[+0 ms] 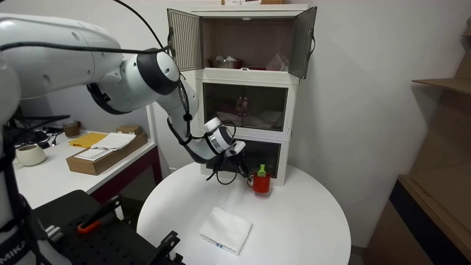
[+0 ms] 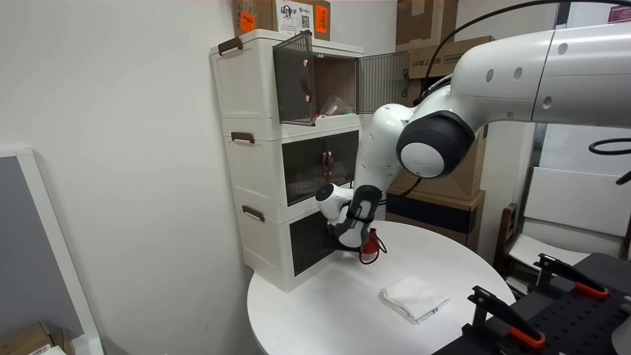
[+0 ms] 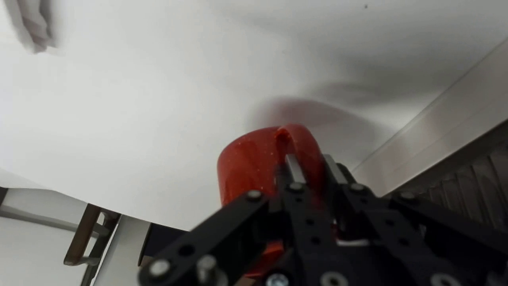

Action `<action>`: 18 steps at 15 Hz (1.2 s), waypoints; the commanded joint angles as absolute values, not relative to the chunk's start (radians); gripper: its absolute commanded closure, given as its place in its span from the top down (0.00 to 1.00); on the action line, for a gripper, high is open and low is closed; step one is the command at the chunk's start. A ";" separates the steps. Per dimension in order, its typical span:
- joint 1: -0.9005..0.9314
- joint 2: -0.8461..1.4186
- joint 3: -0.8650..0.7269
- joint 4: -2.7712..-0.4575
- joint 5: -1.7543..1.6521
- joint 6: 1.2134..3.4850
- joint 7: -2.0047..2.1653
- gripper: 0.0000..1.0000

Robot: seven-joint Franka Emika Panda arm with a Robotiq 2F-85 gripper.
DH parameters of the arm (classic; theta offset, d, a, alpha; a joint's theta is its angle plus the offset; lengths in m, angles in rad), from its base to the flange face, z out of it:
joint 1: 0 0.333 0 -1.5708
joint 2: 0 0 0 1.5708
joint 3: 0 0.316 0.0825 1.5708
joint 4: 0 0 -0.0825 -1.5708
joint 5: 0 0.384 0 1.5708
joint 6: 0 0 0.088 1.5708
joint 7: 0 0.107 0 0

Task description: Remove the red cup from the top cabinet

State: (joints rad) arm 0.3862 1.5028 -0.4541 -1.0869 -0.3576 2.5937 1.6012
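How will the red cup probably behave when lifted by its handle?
The red cup is probably stiff: its outline looks even. Its glossy surface may be slippery. The gripper holds only the handle, at one side, so the cup may tilt.

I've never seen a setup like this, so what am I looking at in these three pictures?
This is a white, jointed robot arm. Two pictures come from cameras outside it; the close-up comes from a camera on its wrist. In both exterior views, a round white table bears a stack of cabinets and a folded white cloth; the doors of the top cabinet stand open. In the close-up, the arm's two fingers grip the handle of a red cup. Whether the cup touches the table is hard to tell.
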 commanded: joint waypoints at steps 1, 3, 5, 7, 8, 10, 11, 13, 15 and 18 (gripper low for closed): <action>0.346 1.503 -0.395 -1.073 -0.428 2.593 1.600 0.04; 0.330 1.503 -0.363 -1.075 -0.455 2.591 1.596 0.04; 0.312 1.503 -0.330 -1.076 -0.478 2.590 1.588 0.04; 0.297 1.502 -0.306 -1.074 -0.499 2.590 1.581 0.04; 0.290 1.501 -0.297 -1.070 -0.507 2.590 1.577 0.04; 0.271 1.496 -0.277 -1.063 -0.512 2.589 1.556 0.40; 0.264 1.494 -0.269 -1.060 -0.511 2.588 1.547 0.47; 0.250 1.493 -0.257 -1.049 -0.506 2.584 1.532 0.62; 0.235 1.492 -0.246 -1.036 -0.499 2.579 1.505 0.77; 0.190 1.461 -0.196 -1.034 -0.437 2.607 1.367 0.98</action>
